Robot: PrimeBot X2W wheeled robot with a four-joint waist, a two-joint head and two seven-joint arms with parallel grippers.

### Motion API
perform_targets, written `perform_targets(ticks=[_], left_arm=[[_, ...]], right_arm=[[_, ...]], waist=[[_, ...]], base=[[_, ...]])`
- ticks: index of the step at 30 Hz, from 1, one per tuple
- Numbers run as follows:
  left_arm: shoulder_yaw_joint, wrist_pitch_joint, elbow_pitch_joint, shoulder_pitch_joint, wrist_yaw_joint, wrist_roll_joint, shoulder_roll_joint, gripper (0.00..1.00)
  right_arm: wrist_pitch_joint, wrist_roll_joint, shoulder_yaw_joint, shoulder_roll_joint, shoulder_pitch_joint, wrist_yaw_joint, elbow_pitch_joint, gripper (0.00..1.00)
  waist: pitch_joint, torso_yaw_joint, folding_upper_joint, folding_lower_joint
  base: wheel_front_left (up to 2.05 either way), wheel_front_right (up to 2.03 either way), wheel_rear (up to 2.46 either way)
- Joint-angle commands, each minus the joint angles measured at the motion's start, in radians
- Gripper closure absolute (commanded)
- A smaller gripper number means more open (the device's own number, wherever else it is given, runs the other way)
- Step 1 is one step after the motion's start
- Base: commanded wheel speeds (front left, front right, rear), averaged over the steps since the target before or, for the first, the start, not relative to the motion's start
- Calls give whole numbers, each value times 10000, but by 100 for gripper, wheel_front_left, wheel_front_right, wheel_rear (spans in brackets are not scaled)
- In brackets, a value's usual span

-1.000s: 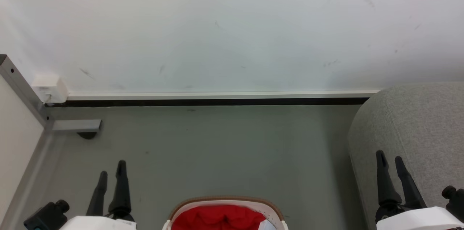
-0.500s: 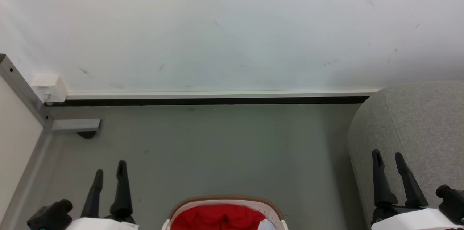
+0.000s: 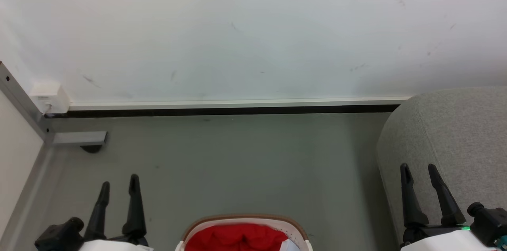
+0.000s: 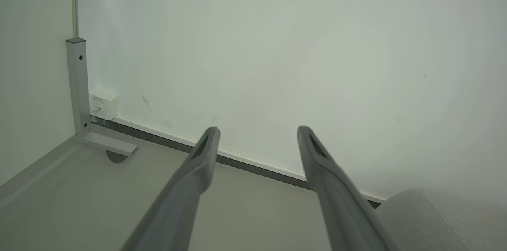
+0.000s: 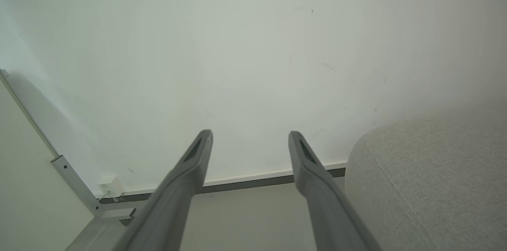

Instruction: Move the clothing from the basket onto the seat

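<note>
At the far left a grey metal post (image 3: 20, 92) runs along a pale panel (image 3: 12, 148), and its short foot (image 3: 79, 138) lies flat on the floor (image 3: 245, 164). A small white box (image 3: 49, 98) sits low on the wall (image 3: 253, 25), just beside the post and at the left end of the skirting strip (image 3: 237, 104).

At the near left, the left gripper (image 3: 119, 180) hangs over bare floor. Its two dark fingers stand apart with a clear gap and nothing between them.

In the near middle sits the basket (image 3: 245, 218), cut off by the lower edge of the head view so that only its far brown rim and a bit of white wall show. The clothing (image 3: 237, 237) lies bunched inside it, red, with a scrap of white at its right side. Both grippers are well apart from the basket, one on each side.

At the right, the seat (image 3: 459, 124) shows a rounded grey corner that reaches back close to the wall. The right gripper (image 3: 418, 165) points up over the seat's near left edge, fingers spread and empty. Whether it touches the fabric cannot be told.
</note>
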Motion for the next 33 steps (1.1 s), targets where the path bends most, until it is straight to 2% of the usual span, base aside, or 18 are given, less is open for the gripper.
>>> perform_targets(ticks=[1, 33], left_arm=[[4, -98, -118, 47, 41, 324, 92, 0], [-161, -721, -375, 208, 233, 2751, 105, 0]], right_arm=[[-95, -228, 28, -104, -12, -14, -59, 0], [-722, -2378, 369, -108, -34, -20, -206, 0]], waist=[[-8, -12, 0, 0], [39, -80, 0, 0]], base=[[0, 0, 0], [0, 0, 0]])
